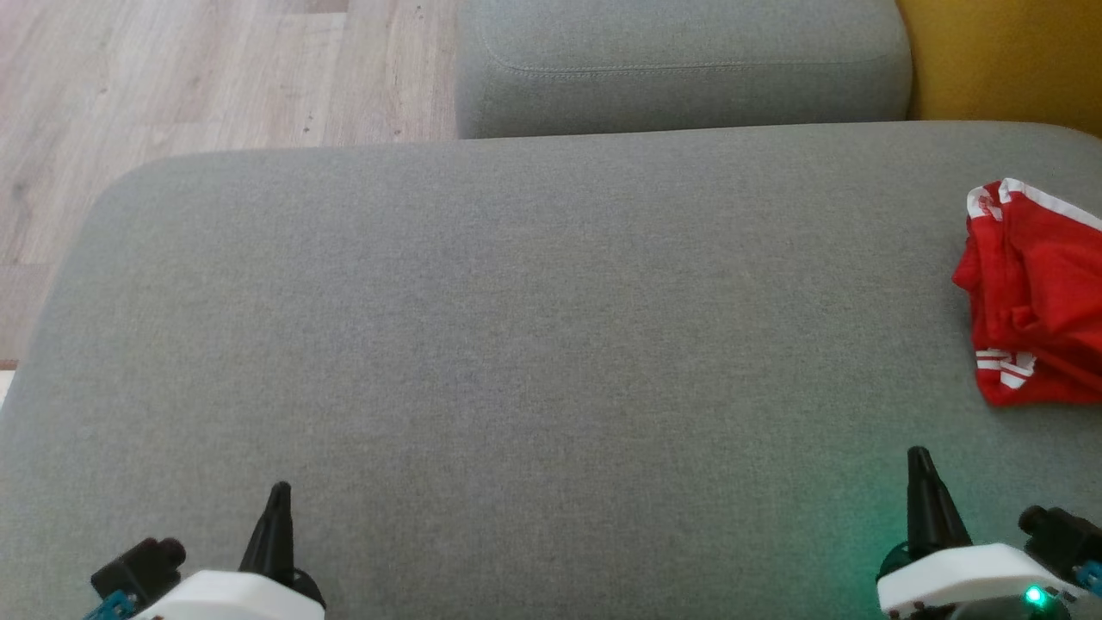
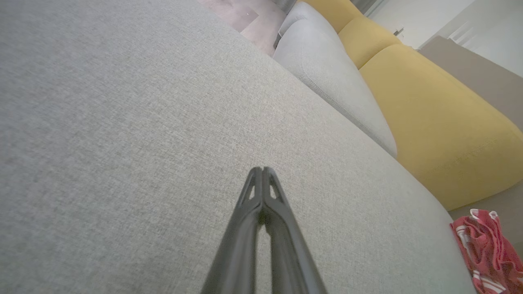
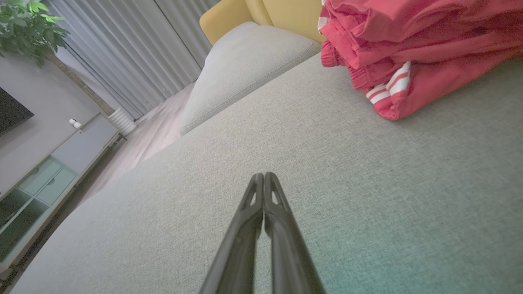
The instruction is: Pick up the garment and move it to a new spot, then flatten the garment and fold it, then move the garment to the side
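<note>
Head view: folded red garment [image 1: 1033, 293] lies at the grey cushion's [image 1: 516, 344] right edge, seemingly set aside. Left gripper [image 1: 277, 499] and right gripper [image 1: 919, 465] rest empty, fingers together; task apparently complete.

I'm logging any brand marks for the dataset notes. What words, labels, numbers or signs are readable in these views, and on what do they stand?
None can be read.
Red garment: white stripes along its edges, no letters or logo showing.
Grey cushion: plain woven fabric, no tag or print.
Left gripper and right gripper: dark fingers pressed together, no markings.
Right wrist's green light: a plain lamp, no sign.
</note>
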Controlling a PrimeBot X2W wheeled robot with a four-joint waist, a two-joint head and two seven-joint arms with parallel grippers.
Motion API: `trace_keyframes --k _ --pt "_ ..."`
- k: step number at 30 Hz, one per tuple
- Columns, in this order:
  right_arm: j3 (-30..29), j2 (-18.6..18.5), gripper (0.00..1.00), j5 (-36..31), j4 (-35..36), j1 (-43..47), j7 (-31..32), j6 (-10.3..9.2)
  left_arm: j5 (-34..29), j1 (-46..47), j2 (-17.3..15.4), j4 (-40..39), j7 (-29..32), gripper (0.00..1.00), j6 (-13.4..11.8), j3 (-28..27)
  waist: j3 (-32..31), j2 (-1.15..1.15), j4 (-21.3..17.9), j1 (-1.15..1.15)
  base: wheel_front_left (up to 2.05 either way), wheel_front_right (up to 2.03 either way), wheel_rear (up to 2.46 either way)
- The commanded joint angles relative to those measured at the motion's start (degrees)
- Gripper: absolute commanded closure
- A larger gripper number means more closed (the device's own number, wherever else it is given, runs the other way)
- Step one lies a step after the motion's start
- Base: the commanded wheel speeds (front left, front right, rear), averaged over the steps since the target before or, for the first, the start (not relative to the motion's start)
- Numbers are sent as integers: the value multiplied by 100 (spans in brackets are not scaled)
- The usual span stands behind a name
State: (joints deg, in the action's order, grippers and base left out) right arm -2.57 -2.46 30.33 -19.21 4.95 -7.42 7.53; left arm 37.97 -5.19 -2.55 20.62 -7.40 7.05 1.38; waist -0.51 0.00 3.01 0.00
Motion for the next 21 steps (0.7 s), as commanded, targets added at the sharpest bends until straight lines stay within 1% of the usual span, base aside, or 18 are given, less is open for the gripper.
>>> trace_keyframes --k 1,21 --pt "-9 -18 100 223 218 -333 46 -1 193 332 -20 -202 43 100 14 -104 1 0 -6 0 0 0 0" --pt "-99 -23 100 1607 288 -515 358 -2 1405 519 -23 -307 357 100 21 -264 17 0 -75 0 0 0 0"
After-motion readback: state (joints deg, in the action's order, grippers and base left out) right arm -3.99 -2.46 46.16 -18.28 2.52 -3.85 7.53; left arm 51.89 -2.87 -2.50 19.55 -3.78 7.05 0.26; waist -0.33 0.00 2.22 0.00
